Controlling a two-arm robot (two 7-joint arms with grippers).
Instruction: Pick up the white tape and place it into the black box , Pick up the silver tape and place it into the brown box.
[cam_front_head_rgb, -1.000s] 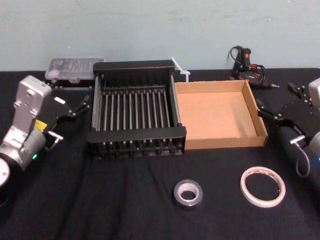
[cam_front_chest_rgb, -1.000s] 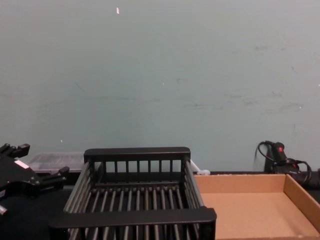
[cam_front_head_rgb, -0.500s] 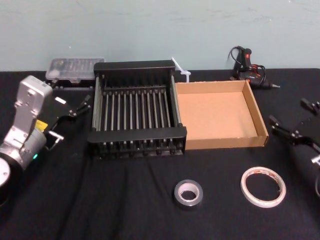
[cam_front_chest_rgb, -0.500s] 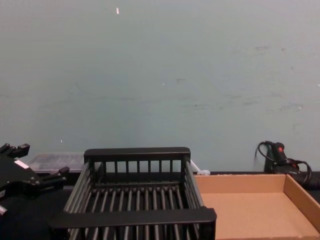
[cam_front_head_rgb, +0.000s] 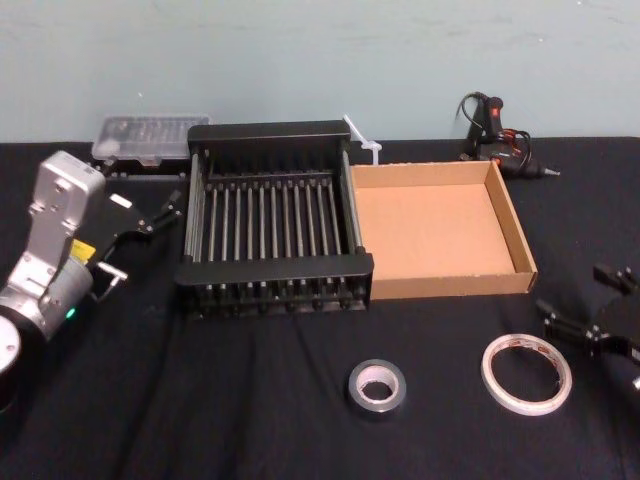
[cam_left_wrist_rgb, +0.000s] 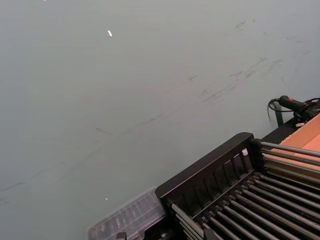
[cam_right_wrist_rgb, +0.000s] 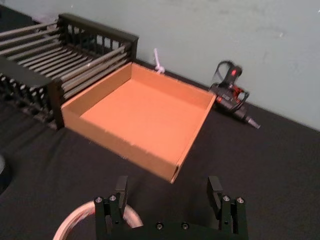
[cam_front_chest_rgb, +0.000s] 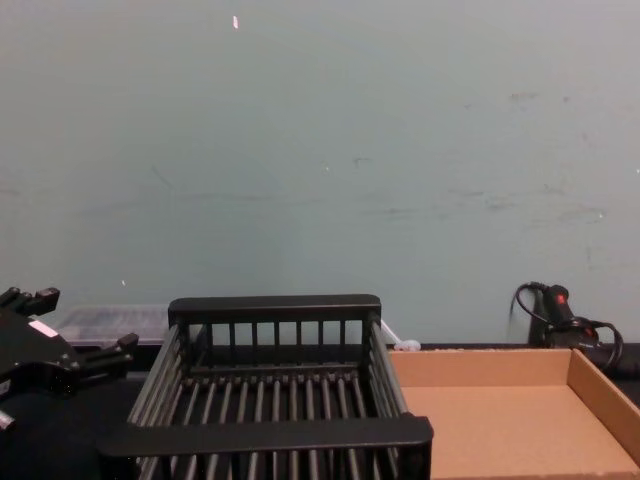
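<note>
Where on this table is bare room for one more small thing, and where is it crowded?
Free: cloth in front of the black box, left of the silver tape; between it and the white tape. Crowded: right of the white tape, by the right gripper; left of the box, by the left gripper.

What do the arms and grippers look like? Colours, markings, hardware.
Left arm: boxy silver-grey wrist housing with a yellow label and a small green light. Left gripper: black linkage with a white sticker. Right gripper: all black, with two flat, blocky jaws and visible screw heads along its body.
</note>
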